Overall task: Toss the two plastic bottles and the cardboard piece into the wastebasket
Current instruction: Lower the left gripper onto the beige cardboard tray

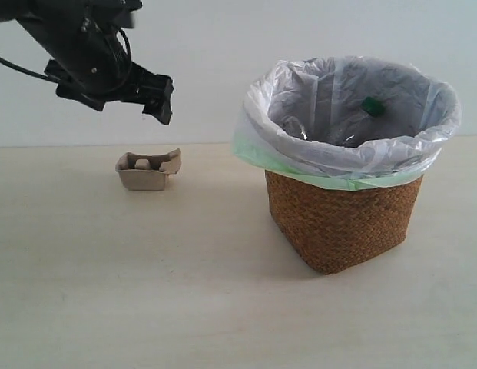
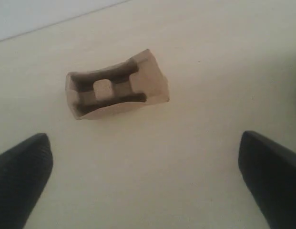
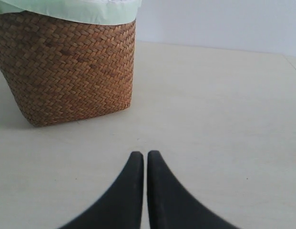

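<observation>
The grey-beige cardboard piece (image 1: 148,170) lies on the table at the left; the left wrist view shows the cardboard piece (image 2: 117,86) from above. My left gripper (image 1: 157,98) hangs open above it, a little to its left, with nothing between its fingers (image 2: 24,164). The wicker wastebasket (image 1: 342,219) with its white bag stands at the right. Inside it a green cap (image 1: 372,106) and clear plastic of a bottle show; the black-capped bottle is hidden. My right gripper (image 3: 145,155) is shut and empty, low over the table beside the wastebasket (image 3: 71,67). It is out of the exterior view.
The pale wooden table (image 1: 146,292) stretches in front of the cardboard and the basket. A plain white wall (image 1: 207,46) closes the back.
</observation>
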`<act>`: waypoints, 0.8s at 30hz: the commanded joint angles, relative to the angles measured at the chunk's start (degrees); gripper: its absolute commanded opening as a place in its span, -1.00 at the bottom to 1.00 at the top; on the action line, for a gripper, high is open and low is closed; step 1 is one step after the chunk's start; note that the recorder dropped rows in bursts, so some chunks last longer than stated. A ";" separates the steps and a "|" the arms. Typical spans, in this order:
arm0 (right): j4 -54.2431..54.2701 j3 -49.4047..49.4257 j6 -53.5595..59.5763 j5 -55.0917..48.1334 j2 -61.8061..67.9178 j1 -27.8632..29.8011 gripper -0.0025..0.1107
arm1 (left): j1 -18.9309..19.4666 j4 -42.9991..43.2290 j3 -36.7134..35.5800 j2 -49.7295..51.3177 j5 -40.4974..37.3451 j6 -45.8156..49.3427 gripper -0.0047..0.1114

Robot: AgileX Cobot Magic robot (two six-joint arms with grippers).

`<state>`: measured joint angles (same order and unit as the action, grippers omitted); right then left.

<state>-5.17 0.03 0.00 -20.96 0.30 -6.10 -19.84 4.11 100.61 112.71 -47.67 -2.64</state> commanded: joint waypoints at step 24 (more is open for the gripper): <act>0.09 -0.03 0.00 0.25 -0.30 0.31 -0.96 | 6.67 -18.47 -0.23 15.38 20.00 20.10 0.94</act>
<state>-5.17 0.03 0.00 -20.96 0.30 -6.10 -13.07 -11.10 100.48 128.10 -29.59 11.33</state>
